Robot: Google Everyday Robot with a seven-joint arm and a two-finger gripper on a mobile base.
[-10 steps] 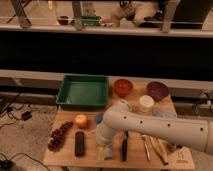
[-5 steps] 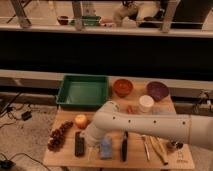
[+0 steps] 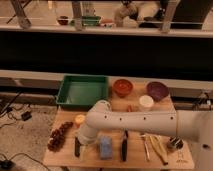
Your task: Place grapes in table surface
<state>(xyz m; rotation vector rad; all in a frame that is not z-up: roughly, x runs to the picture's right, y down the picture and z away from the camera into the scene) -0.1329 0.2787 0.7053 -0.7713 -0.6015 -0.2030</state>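
Observation:
The grapes point(image 3: 59, 135), a long bunch of dark red-purple berries, lie on the front left corner of the table surface point(image 3: 135, 156), a light tan wooden top. My white arm reaches in from the right and bends down at the front left. The gripper point(image 3: 83, 140) at its end is low over the table, just right of the grapes and above a black rectangular block point(image 3: 77, 147). The arm hides most of the gripper.
A green tray point(image 3: 82, 90) sits at the back left, with an orange-brown bowl point(image 3: 122, 87), a purple bowl point(image 3: 157, 91) and a white cup point(image 3: 145, 102) to its right. An orange fruit point(image 3: 79, 119) lies behind the grapes. A blue item point(image 3: 105, 146), a black tool point(image 3: 124, 146) and utensils point(image 3: 152, 145) lie along the front.
My arm has swung left and lower across the table front, bringing its end from the table's middle to just beside the grapes. The grapes have stayed in the same spot.

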